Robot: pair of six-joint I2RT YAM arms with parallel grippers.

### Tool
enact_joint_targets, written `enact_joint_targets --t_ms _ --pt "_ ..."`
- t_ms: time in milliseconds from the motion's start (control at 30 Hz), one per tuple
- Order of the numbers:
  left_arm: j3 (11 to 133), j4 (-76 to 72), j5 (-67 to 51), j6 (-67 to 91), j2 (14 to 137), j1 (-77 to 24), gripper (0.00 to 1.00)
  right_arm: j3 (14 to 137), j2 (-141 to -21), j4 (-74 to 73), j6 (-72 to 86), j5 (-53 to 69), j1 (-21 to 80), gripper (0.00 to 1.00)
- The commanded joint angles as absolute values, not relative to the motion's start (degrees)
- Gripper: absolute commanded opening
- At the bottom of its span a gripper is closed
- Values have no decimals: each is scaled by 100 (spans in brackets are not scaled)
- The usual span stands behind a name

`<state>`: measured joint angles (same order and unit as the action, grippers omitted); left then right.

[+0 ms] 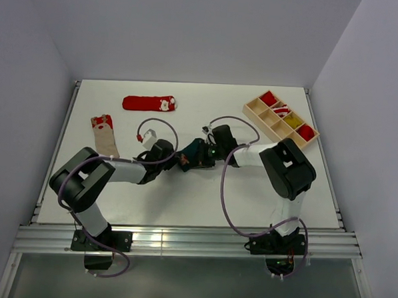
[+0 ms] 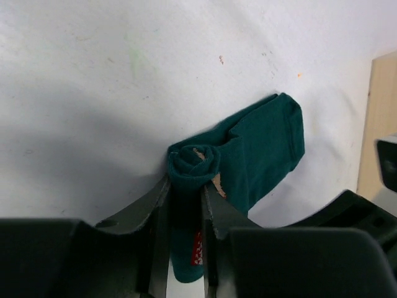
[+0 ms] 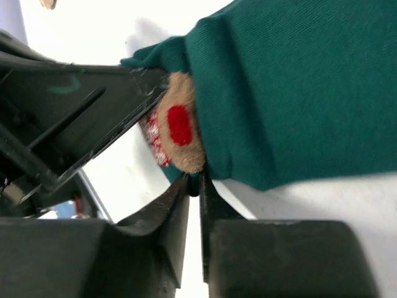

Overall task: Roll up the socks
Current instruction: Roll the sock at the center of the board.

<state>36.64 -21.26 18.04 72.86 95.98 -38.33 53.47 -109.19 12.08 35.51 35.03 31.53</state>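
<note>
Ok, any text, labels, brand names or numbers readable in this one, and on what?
None: no words, numbers or logos can be read in any view.
On the green sock: a red-and-white patch, a pattern and not lettering.
On the red sock: a white motif, too small to read.
On the tray: no label visible.

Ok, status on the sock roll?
Left gripper shut on green sock, rolled end. Right gripper pinching its edge. Roll partly done. Nothing blocking.
</note>
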Motion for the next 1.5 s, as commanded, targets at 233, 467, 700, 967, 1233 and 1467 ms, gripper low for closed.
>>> enact_joint_targets --t_ms 233,467,700,967,1233,1467 --pt "4736 403 1679 6434 9835 -3841 0 4527 -9080 1335 2059 1215 3761 41" --pt "5343 1590 1705 6205 9694 -3893 0 4254 -8850 1915 1169 -386 4807 48" --pt "5537 1872 1433 6161 9694 -3902 0 4166 -8947 2522 669 -1045 5466 49" --pt "5625 1942 1292 6161 9721 -3911 0 4368 -9456 2672 606 -1406 5844 50" --pt "5625 1890 1134 6187 9800 -3920 0 4403 -9905 2900 650 -1652 5880 50" --pt "5616 1872 1099 6187 9817 -3964 0 4605 -10274 2874 624 -1731 5897 50"
